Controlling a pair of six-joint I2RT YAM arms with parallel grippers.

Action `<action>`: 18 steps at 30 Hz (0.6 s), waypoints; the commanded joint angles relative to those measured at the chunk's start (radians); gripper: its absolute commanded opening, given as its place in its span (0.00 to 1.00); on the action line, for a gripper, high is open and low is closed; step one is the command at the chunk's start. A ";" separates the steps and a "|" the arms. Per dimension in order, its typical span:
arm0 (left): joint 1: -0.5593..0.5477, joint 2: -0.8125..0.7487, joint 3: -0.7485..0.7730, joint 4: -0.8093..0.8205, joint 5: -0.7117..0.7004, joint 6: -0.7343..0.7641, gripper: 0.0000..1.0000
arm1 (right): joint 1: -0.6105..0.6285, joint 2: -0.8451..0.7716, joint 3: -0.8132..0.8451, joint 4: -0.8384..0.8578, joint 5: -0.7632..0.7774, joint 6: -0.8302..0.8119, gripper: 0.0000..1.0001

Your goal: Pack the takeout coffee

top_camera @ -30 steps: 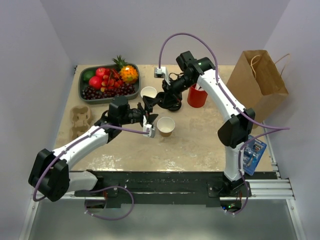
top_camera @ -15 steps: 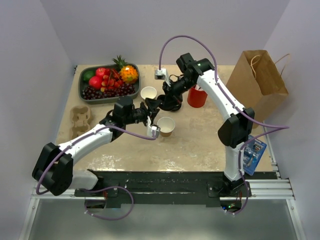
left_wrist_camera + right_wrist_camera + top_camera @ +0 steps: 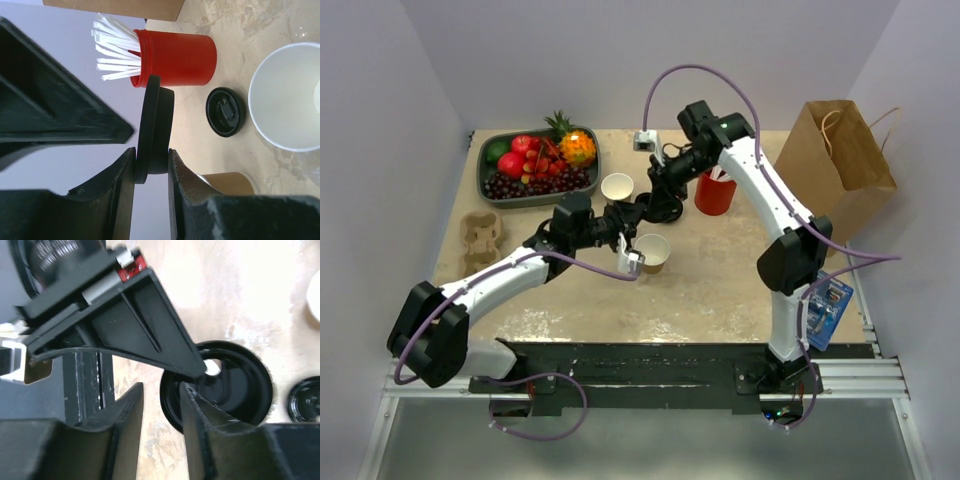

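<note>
A round black lid (image 3: 156, 125) stands on edge between my left gripper's (image 3: 152, 162) jaws, which are shut on its rim. From above, that left gripper (image 3: 625, 218) meets my right gripper (image 3: 655, 198) over the table's middle. In the right wrist view the right gripper (image 3: 161, 395) is open, with the same lid (image 3: 225, 390) against one finger and a gap on its other side. The takeout coffee's cup (image 3: 652, 252), white with a tan band, stands uncovered just below the left gripper.
A second black lid (image 3: 226, 111) lies flat on the table beside an open white cup (image 3: 617, 186). A red cup with white straws (image 3: 713, 192) stands behind. A fruit tray (image 3: 492, 185) is far left, a cardboard cup carrier (image 3: 483, 240) left, a paper bag (image 3: 835, 160) right.
The left gripper moved right and closed on the black lid that the right gripper was holding. The right gripper's jaws have parted off it.
</note>
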 commanded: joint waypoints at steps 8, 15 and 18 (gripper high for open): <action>0.013 -0.081 0.168 -0.069 -0.080 -0.996 0.00 | -0.182 -0.348 -0.182 0.581 0.066 0.423 0.58; 0.098 -0.071 0.142 -0.121 0.245 -1.614 0.00 | -0.180 -0.497 -0.540 0.805 0.311 0.541 0.62; 0.144 -0.043 0.069 0.013 0.359 -1.795 0.00 | -0.180 -0.509 -0.581 0.802 0.286 0.561 0.63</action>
